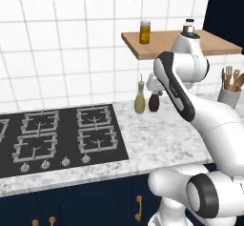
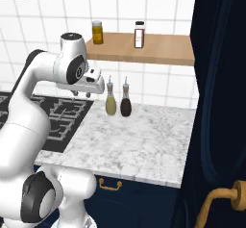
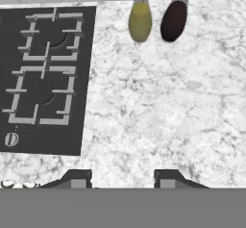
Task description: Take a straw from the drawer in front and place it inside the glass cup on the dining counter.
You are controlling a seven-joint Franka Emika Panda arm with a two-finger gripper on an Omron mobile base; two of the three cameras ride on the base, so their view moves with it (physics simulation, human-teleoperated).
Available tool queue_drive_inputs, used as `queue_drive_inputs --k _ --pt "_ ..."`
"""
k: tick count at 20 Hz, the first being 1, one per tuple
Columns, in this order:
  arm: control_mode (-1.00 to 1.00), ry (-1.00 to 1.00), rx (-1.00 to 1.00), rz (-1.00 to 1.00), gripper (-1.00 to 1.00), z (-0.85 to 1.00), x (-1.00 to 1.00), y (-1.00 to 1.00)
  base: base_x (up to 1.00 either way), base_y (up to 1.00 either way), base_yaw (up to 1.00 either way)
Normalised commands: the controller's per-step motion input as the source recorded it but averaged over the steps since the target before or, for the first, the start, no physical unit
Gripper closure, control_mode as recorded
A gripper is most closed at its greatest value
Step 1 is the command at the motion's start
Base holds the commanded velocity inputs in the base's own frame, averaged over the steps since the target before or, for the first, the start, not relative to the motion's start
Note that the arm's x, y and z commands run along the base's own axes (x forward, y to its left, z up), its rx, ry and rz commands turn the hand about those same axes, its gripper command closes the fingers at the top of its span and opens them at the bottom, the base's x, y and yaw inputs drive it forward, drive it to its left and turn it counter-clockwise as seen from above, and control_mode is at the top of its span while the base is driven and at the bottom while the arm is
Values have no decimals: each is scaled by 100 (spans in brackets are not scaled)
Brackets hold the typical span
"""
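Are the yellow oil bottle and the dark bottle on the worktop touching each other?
Apart. The hand view shows white marble between the yellow oil bottle and the dark bottle; the right base view shows the same gap.

Black hob (image 1: 57,139), white-grey marble worktop (image 1: 162,139).

Two bottles (image 3: 156,20) behind worktop (image 3: 158,111), hob (image 3: 43,73) left.

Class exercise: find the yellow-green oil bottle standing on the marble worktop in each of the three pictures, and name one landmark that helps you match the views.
Left base view: the oil bottle stands mid-right, at the tiled wall.
Right base view: centre-left, beneath the wooden shelf.
Hand view: top centre, seen from above.
Shared landmark: the dark bottle right beside it; the black hob lies to its left.
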Motion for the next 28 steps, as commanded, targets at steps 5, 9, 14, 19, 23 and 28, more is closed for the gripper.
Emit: queue_drive_inputs --k 5,9,14,19,23,28 --pt "100 0 0 0 -100 0 0 0 -33 9 -1" --pt "100 0 0 0 -100 0 0 0 -70 41 -39" --pt "100 0 0 0 -100 0 0 0 -16 56 -69" --pt "100 0 0 0 -100 0 0 0 0 51 -70" --pt "100 0 0 0 -100 0 0 0 -11 56 -65" --pt "100 0 0 0 -100 0 0 0 -38 62 -59"
